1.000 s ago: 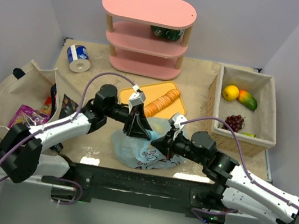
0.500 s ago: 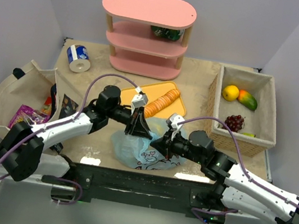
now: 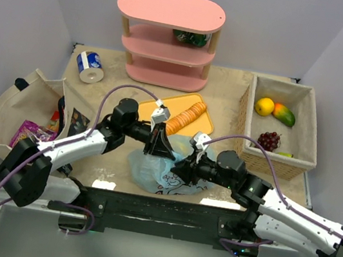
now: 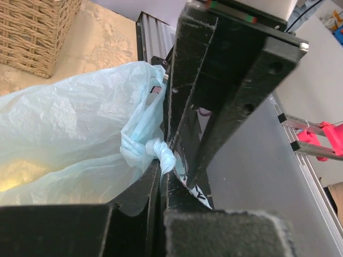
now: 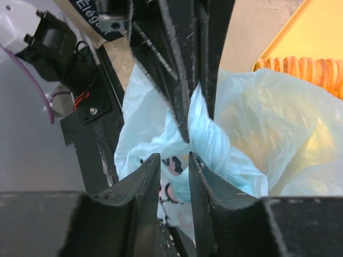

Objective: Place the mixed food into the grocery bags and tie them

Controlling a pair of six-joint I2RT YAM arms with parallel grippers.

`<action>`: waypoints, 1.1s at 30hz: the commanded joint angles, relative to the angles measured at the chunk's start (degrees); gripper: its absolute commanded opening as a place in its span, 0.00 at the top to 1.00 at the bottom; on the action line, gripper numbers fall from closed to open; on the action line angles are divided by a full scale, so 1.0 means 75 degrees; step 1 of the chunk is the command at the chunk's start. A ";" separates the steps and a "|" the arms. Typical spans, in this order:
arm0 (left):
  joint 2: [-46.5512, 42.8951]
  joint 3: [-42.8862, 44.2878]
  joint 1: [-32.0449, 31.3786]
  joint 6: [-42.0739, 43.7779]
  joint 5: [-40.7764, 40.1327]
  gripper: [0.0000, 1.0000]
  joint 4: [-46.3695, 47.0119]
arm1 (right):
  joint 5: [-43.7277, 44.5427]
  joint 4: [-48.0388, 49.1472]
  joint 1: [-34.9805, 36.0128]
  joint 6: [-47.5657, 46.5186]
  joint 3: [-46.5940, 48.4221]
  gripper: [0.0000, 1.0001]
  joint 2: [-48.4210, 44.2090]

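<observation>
Pinching the twisted neck of the grocery bag, the left gripper is clenched on the plastic, and the bag lies at the near edge of the bench between the two arms. The right gripper stands slightly parted, grasping nothing I can make out — the twisted neck lies just beyond its tips, running up toward the left gripper, so the right arm looks best placed to take the loose end.

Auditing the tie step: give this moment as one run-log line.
step: tying | left gripper: shut on twisted top of grocery bag | right gripper: open, at the twist
</observation>
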 commanded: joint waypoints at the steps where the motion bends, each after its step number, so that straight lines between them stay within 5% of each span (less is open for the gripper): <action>1: -0.0420 0.0264 -0.0032 0.0834 0.0142 1.00 -0.0365 | -0.0047 -0.0795 0.0055 0.0029 0.0493 0.43 -0.0804; 6: -0.0643 0.0592 -0.0044 0.1948 0.0352 1.00 -0.1432 | 0.0281 -0.1509 0.0043 0.0054 0.1289 0.20 -0.1415; 10: -0.0749 0.0639 -0.0032 0.2277 0.0621 1.00 -0.1644 | -0.0242 -0.1488 -0.0330 -0.0485 0.1607 0.20 -0.0739; 16: -0.0924 0.0768 -0.0032 0.2816 0.1032 1.00 -0.2195 | -0.3500 -0.0446 -0.2018 -0.1047 0.1502 0.30 0.0178; 22: -0.1042 0.0791 -0.0032 0.3086 0.1243 1.00 -0.2312 | -0.5304 0.0059 -0.2031 -0.1587 0.1408 0.31 0.0987; 28: -0.1065 0.0803 -0.0032 0.3109 0.1208 1.00 -0.2371 | -0.5894 0.0422 -0.2020 -0.1482 0.1302 0.32 0.1444; 33: -0.1065 0.0815 -0.0044 0.3133 0.1278 1.00 -0.2383 | -0.5472 0.0153 -0.2020 -0.1622 0.1244 0.45 0.1561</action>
